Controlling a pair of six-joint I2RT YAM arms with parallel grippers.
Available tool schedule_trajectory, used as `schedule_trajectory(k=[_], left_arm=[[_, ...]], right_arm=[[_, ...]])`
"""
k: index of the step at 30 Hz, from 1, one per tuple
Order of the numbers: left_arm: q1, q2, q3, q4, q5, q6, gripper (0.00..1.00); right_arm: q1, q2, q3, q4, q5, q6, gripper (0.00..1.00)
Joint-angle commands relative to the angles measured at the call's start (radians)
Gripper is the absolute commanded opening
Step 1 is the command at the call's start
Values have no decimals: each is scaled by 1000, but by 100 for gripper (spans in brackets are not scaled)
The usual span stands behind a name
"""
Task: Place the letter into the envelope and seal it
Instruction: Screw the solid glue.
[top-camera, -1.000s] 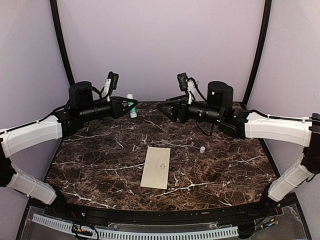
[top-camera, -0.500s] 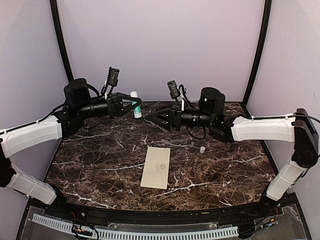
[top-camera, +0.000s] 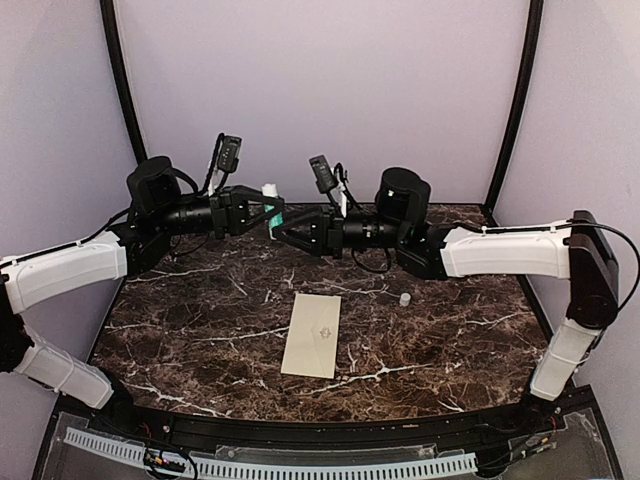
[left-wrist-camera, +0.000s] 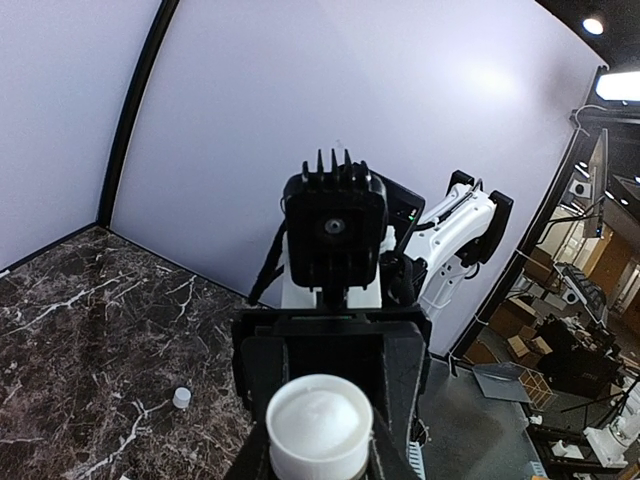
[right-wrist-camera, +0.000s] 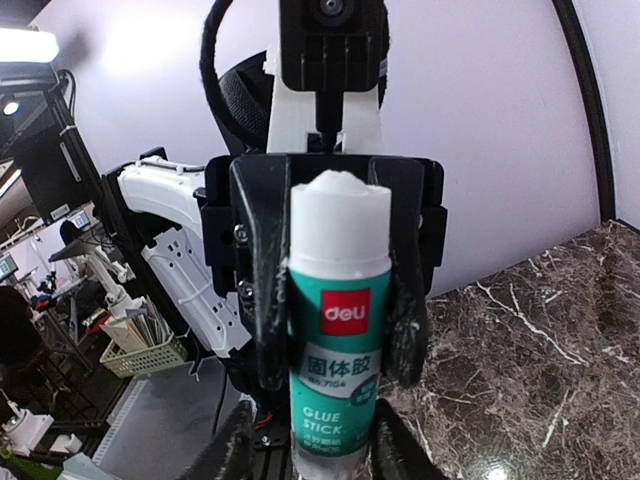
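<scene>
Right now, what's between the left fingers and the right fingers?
A glue stick, held by the left fingers, its other end between the right fingers; clearest in the right wrist view.

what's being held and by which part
The glue stick: the left gripper clamps its upper barrel below the white tip; the right gripper flanks its base, contact unclear.

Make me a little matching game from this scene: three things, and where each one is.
Things: 1 glue stick; 2 envelope; 3 small white cap.
Places: A flat on the middle of the table; B on the table, off to the right arm's side; C in the air, gripped by the left gripper.
Pairs: 1-C, 2-A, 3-B.
</scene>
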Motion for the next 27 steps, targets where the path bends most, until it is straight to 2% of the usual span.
schedule_trajectory(k=[1,7,11,14,15,18,20,23,27], left_arm=[[-2,-15,-9,42,20,0,0],[-1,-22,-6,5,-15,36,0],[-3,-31,-7,-35,-54,82,0],[-15,-44,-5,-135,-189,148,0],[-26,-48,3,-158,-263,189,0],[-48,-52,14,-240,-371,239,0],[-58,-54,12,-256,-432,245,0],[-73,-51,12,-289,-540,247,0],[-79,-36,11,-301,-582,228,0]], right_arm=[[8,24,24,49,-9,17,31],[9,14,24,0,44,-10,17],[11,-11,16,-26,103,-22,12],[12,-22,23,-76,159,-38,7],[14,-27,30,-99,186,-45,7],[20,-30,53,-156,271,-59,6],[41,-26,91,-225,354,-83,5],[97,-4,187,-367,556,-146,6],[153,51,309,-489,766,-155,5]])
